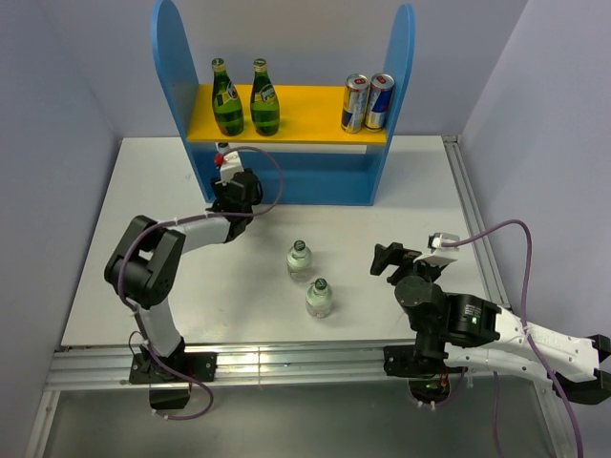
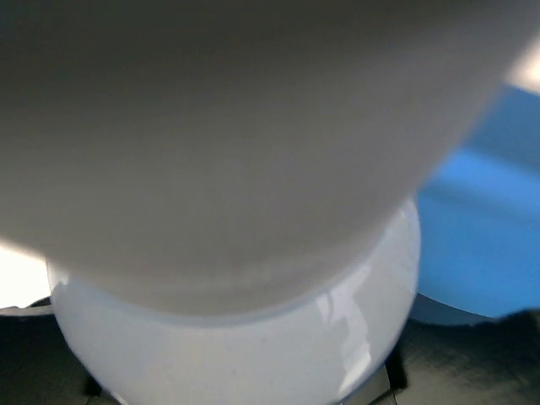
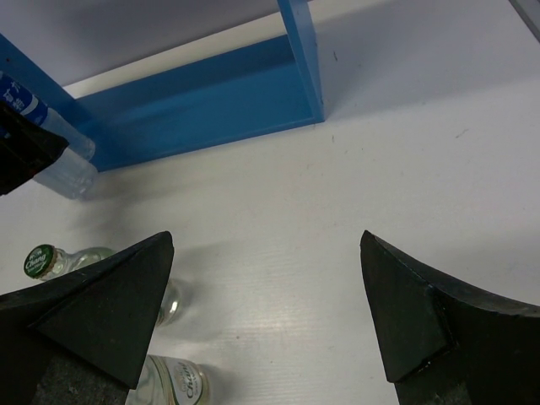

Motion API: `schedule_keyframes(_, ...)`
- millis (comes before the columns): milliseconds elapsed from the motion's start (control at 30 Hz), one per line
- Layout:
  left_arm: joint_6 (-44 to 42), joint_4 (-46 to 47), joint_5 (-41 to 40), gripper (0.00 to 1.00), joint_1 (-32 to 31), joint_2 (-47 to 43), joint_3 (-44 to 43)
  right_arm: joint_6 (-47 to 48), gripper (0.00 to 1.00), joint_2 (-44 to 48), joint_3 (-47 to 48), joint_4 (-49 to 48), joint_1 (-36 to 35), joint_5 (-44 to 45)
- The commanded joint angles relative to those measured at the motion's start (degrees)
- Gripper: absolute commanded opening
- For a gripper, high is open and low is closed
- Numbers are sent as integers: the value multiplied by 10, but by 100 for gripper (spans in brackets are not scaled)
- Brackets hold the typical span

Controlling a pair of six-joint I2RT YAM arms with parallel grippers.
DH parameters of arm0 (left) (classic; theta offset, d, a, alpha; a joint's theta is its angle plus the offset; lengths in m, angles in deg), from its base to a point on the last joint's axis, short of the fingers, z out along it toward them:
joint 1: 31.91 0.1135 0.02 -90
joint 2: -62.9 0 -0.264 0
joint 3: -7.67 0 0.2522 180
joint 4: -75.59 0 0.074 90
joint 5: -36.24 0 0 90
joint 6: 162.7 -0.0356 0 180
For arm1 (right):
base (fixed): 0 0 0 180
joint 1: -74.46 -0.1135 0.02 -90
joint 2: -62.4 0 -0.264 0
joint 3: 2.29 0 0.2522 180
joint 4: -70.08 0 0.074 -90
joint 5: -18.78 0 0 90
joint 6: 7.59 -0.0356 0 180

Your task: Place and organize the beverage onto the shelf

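Since the left gripper [image 1: 232,189] clamps a bottle [image 2: 236,354] at nine o'clock of the shelf [image 1: 315,176], it should enter upright; the right gripper [image 3: 264,278] gapes empty.

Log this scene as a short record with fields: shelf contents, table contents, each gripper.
shelf upper board: two green bottles at the left end, two cans at the right end, all upright
table: two clear bottles with green caps, standing apart near the middle
left gripper: shut on a white bottle with a red cap, at the left end of the shelf's lower tier
right gripper: open, empty, above bare table to the right of the clear bottles
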Motion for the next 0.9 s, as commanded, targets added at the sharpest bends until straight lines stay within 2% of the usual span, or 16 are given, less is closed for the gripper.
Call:
schedule_keyframes(0, -15, 92, -12, 0, 6, 1, -62, 2, 98, -2, -2, -20, -3, 5)
schedule_keyframes(867, -30, 123, -44, 0, 16, 116, -174, 11, 98, -15, -2, -31, -2, 3)
